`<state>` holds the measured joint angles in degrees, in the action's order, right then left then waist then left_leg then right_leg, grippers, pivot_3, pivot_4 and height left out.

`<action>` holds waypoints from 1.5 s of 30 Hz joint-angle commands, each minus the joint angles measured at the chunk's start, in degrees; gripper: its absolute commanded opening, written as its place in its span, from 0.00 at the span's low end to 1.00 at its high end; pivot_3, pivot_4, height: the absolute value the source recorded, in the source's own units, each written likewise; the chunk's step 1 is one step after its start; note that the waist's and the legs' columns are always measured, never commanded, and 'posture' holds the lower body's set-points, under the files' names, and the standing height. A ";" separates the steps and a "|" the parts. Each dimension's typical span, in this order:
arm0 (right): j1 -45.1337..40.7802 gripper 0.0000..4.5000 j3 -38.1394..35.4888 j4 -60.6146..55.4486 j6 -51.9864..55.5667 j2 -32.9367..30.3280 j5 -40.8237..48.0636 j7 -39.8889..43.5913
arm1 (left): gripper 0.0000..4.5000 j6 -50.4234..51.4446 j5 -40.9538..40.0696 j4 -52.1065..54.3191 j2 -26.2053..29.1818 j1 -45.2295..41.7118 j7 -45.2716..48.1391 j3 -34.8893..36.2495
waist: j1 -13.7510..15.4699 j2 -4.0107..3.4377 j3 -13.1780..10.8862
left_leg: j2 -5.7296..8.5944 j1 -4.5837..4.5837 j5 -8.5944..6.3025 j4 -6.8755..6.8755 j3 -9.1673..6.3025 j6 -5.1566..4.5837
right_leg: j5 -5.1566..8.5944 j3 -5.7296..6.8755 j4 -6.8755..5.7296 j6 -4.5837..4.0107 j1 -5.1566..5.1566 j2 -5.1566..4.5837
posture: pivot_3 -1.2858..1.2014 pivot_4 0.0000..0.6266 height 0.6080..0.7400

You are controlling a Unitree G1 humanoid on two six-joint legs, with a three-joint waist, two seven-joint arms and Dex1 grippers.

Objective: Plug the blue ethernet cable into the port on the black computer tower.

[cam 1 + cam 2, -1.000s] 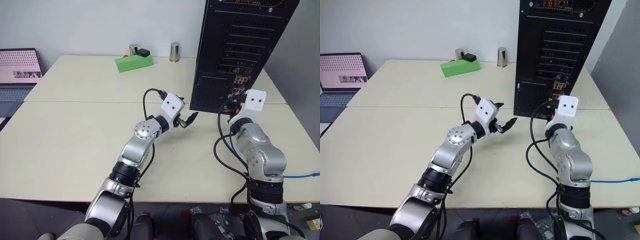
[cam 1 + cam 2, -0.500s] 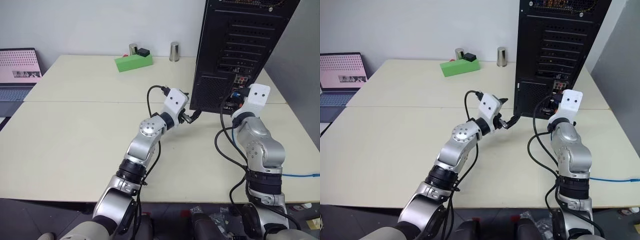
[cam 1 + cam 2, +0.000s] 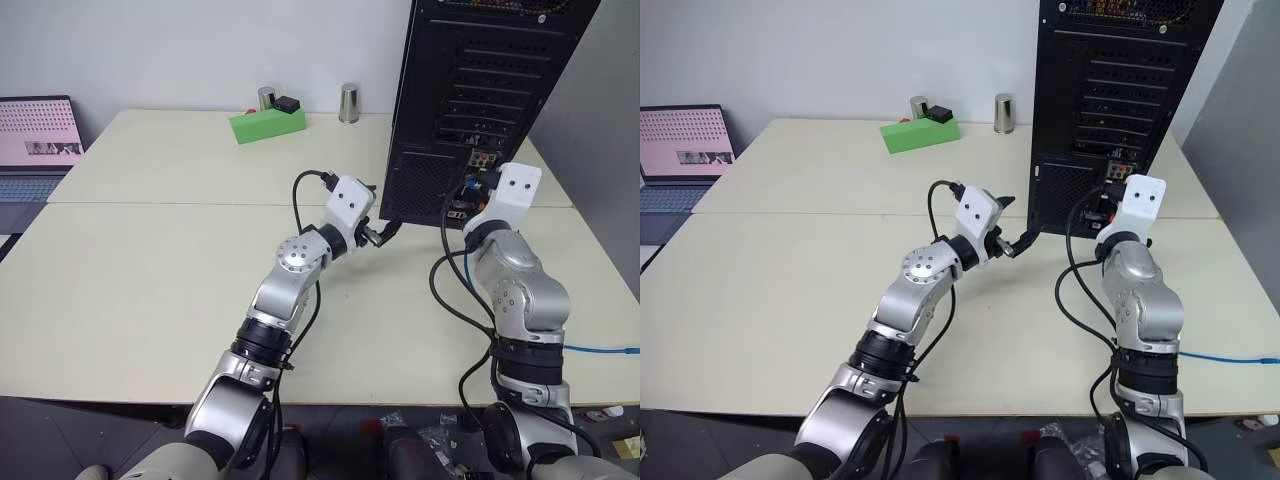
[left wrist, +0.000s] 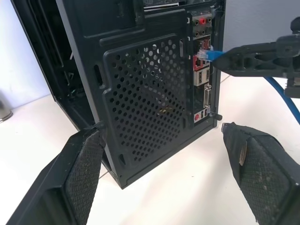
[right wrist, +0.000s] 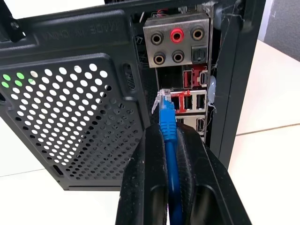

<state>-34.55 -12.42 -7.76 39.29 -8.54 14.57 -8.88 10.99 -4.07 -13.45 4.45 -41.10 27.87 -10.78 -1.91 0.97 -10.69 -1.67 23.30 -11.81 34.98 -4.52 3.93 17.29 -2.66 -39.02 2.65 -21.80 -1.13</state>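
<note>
right claw (image 5: 169, 154) lifted toward port (image 5: 177, 101) | clenched on blue ethernet cable (image 5: 168, 126), clear plug

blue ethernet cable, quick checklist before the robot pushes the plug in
1. Right end effector shut on the blue ethernet cable: ok.
2. Clear plug sticks out past the fingertips, pointing at the connector panel: ok.
3. Plug seated in the port: not ok, it is short of the panel.
4. Plug lined up with the port: cannot tell.
5. Left end effector open, held off the black computer tower near its lower corner: ok.
6. Clip orientation: cannot tell.
</note>
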 commanded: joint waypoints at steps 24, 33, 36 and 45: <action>-1.53 0.00 -0.48 1.80 -2.86 -1.46 -1.81 0.78 | 0.92 -1.08 0.58 1.78 -0.19 -0.02 0.38 -0.21 | 0.00 0.00 0.00 | 0.00 0.03 0.00 0.00 0.00 0.00 | 0.00 0.00 0.00 0.00 -0.03 0.00 | 0.52 0.24 1.00; -2.00 0.00 -0.07 3.35 -3.66 -1.76 -2.88 1.65 | 0.92 -1.19 0.71 1.74 -0.27 0.09 0.30 -0.15 | -0.02 0.00 0.00 | 0.00 0.03 0.00 0.00 0.00 0.00 | 0.00 0.00 0.00 0.00 -0.03 0.00 | 0.52 0.24 1.00; -2.31 0.00 0.46 3.18 -3.87 -2.07 -3.37 1.97 | 0.92 -1.24 0.78 1.68 -0.29 0.11 0.29 -0.14 | -0.02 0.00 0.00 | 0.00 0.03 0.00 0.00 0.00 0.00 | 0.00 0.00 0.00 0.00 -0.03 0.00 | 0.52 0.24 1.00; -2.78 0.00 1.25 1.94 -3.46 -2.79 -4.59 2.71 | 0.92 -1.57 1.03 1.49 -0.40 0.21 0.23 -0.28 | -0.08 0.00 0.00 | 0.00 0.03 0.00 0.00 0.00 0.00 | 0.00 -0.01 -0.01 0.00 -0.04 0.00 | 0.52 0.24 1.00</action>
<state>-34.96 -11.02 -3.28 36.95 -10.44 10.29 -6.42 10.79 -3.19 -13.44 4.33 -40.66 28.16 -10.86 -1.99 0.97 -10.69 -1.67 23.33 -11.81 34.98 -4.52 3.93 17.29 -2.66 -39.03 2.65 -21.84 -1.12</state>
